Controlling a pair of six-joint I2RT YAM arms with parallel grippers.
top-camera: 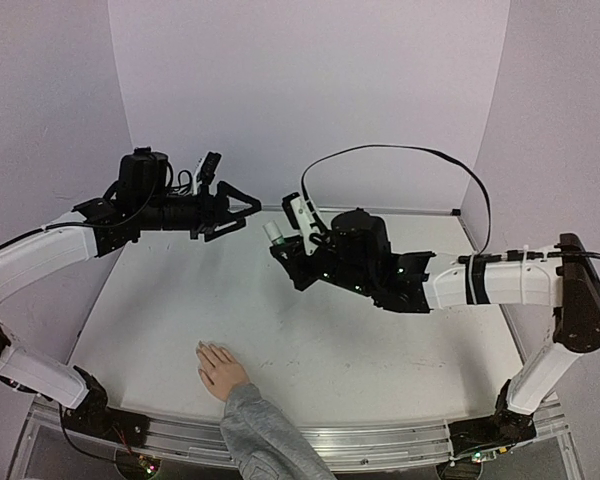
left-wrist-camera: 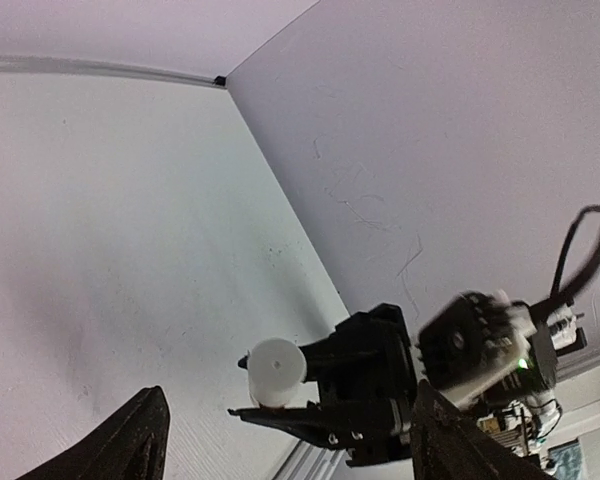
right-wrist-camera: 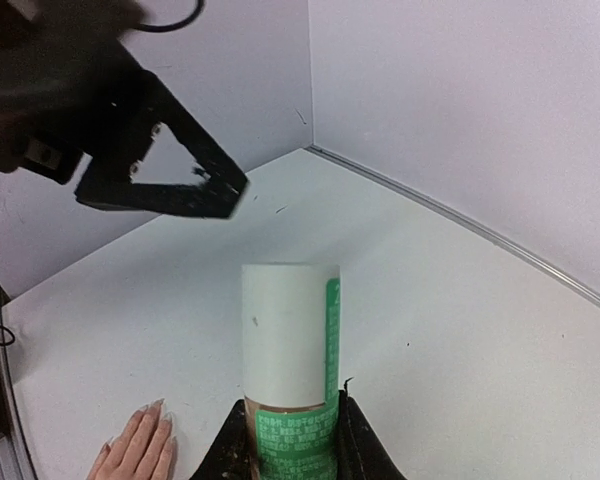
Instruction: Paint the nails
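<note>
My right gripper [top-camera: 283,243] is shut on a small nail-polish bottle [right-wrist-camera: 288,345] with a tall white cap and a green label, and holds it above the table, cap toward the left arm. My left gripper [top-camera: 242,213] is open and empty, its tips a short way from the cap; its dark fingers [left-wrist-camera: 140,440] stand wide apart in the left wrist view, where the bottle [left-wrist-camera: 275,372] shows cap-on. The flesh-coloured hand [top-camera: 220,368] lies flat near the front edge, in a grey knit sleeve [top-camera: 265,440]. Its pale nails [right-wrist-camera: 156,408] show at the lower left of the right wrist view.
A white table [top-camera: 330,340] is enclosed by pale purple walls at the back and sides. A black cable [top-camera: 400,150] loops above the right arm. A metal rail [top-camera: 380,440] runs along the front edge.
</note>
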